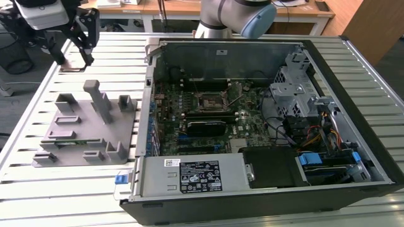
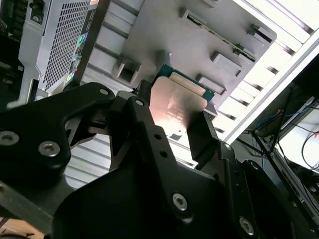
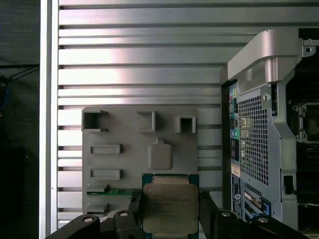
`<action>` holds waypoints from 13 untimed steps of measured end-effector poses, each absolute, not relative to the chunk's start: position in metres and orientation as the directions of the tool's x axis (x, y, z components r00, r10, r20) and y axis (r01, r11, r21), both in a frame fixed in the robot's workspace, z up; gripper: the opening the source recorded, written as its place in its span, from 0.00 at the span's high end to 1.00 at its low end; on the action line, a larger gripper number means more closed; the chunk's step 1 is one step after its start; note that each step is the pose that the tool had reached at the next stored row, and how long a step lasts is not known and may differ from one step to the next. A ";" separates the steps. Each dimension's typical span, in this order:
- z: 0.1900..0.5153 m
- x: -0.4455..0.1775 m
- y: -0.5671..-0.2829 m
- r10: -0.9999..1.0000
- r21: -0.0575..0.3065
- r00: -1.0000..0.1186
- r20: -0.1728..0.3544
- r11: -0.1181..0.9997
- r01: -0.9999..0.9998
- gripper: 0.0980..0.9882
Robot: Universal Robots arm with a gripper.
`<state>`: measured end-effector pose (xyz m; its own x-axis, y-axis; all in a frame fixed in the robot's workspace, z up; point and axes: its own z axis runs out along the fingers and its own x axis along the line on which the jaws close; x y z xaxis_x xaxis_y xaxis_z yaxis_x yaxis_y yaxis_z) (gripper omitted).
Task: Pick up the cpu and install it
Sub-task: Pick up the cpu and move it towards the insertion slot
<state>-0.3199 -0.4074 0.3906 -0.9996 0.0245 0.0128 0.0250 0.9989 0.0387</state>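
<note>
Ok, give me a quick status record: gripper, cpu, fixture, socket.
gripper: shut on the cpu, raised above the slatted table, to the exterior view's left of the case
cpu: clamped by its edges between the fingers, metal top facing the first wrist camera
grey fixture block: on the table beside the case, cpu clear of it
socket: on the motherboard inside the open case, cpu not installed
</note>
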 end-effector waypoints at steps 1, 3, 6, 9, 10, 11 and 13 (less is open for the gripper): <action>0.391 -0.317 -0.407 0.024 0.039 -1.000 0.013 0.999 0.025 0.50; 0.391 -0.313 -0.407 0.024 0.039 -1.000 0.013 0.999 0.025 0.50; 0.391 -0.307 -0.406 0.024 0.039 -1.000 0.013 0.999 0.025 0.50; 0.391 -0.300 -0.405 0.025 0.039 -1.000 0.013 0.999 0.025 0.50; 0.391 -0.298 -0.405 0.025 0.039 -1.000 0.013 0.999 0.025 0.50; 0.391 -0.295 -0.405 0.024 0.039 -1.000 0.013 0.999 0.025 0.50; 0.391 -0.291 -0.404 0.025 0.039 -1.000 0.013 0.999 0.025 0.50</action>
<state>-0.2911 -0.4045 0.3907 -0.9996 0.0245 0.0131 0.0250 0.9989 0.0387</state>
